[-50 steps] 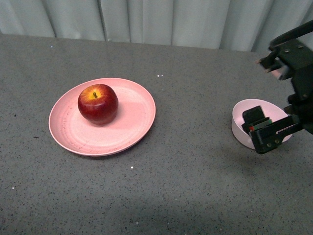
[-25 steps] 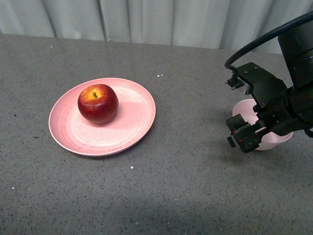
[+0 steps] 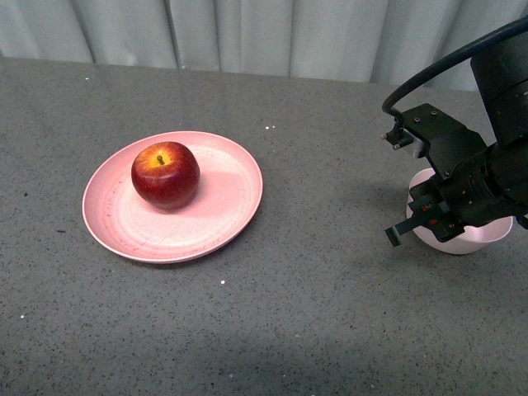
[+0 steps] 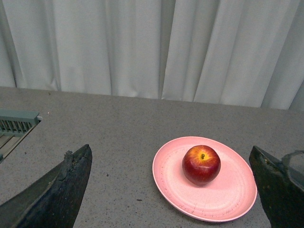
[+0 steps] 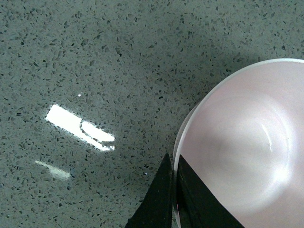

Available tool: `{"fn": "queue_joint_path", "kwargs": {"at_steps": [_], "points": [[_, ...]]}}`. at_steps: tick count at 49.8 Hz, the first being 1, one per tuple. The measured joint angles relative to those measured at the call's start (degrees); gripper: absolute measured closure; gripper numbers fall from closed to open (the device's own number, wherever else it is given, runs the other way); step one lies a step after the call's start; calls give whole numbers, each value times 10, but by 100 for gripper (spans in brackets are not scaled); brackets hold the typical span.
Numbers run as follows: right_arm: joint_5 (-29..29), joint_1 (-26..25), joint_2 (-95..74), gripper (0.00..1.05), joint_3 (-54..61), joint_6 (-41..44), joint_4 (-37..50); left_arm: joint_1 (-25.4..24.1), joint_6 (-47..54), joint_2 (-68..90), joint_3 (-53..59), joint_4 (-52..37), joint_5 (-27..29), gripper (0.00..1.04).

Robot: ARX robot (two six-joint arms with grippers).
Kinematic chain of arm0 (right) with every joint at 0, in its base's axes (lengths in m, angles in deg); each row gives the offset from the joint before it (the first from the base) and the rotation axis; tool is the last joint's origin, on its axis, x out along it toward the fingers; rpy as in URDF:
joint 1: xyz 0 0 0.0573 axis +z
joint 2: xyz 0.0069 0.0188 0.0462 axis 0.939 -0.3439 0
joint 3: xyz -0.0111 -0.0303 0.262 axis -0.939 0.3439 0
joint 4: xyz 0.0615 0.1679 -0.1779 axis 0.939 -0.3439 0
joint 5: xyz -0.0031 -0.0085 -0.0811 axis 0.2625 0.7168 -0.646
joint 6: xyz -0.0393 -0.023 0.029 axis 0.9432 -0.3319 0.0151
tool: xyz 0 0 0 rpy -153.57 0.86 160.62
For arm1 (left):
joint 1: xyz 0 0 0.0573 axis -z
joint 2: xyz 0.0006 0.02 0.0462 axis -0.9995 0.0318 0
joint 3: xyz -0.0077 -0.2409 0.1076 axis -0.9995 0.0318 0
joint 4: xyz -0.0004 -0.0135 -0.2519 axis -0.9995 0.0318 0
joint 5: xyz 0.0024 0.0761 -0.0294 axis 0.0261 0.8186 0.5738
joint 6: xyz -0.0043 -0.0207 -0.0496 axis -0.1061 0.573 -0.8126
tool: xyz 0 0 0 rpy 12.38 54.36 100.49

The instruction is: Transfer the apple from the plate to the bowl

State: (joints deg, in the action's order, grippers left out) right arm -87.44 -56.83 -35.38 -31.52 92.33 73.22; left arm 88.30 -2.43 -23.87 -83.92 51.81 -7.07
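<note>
The dark red apple point(image 3: 165, 175) sits on the wide salmon-pink plate point(image 3: 223, 210) at the left of the grey table. The left wrist view shows the same apple point(image 4: 201, 164) on the plate point(image 4: 228, 199), ahead of my left gripper point(image 4: 173, 192), whose dark fingers stand wide apart and hold nothing. At the right, the small pale pink bowl point(image 3: 478, 237) is partly hidden by my right arm. My right gripper point(image 3: 425, 219) is shut on the bowl's rim. In the right wrist view its two fingertips point(image 5: 167, 183) pinch the thin wall of the empty bowl point(image 5: 242, 152).
A pale curtain point(image 3: 264, 37) runs along the table's far edge. A grey-green ridged object point(image 4: 16, 124) lies at the table's side in the left wrist view. A black cable point(image 3: 429, 74) arcs above the right arm.
My right gripper turned and closed its fingers onto the bowl's near-left rim. The bowl has shifted slightly to the right. Apple and plate have not moved.
</note>
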Motion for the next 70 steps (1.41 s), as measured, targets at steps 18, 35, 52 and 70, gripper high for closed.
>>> {"fn": "queue_joint_path", "kwargs": {"at_steps": [18, 35, 52, 70], "points": [[67, 85, 33, 104, -43, -39, -29, 0, 0, 0, 0, 0, 0, 7], [69, 155, -43, 104, -137, -58, -38, 0, 0, 0, 0, 0, 0, 7], [67, 162, -70, 86, -171, -68, -43, 0, 0, 0, 0, 0, 0, 7], [59, 120, 11, 22, -55, -87, 146, 0, 0, 0, 0, 0, 0, 7]]}}
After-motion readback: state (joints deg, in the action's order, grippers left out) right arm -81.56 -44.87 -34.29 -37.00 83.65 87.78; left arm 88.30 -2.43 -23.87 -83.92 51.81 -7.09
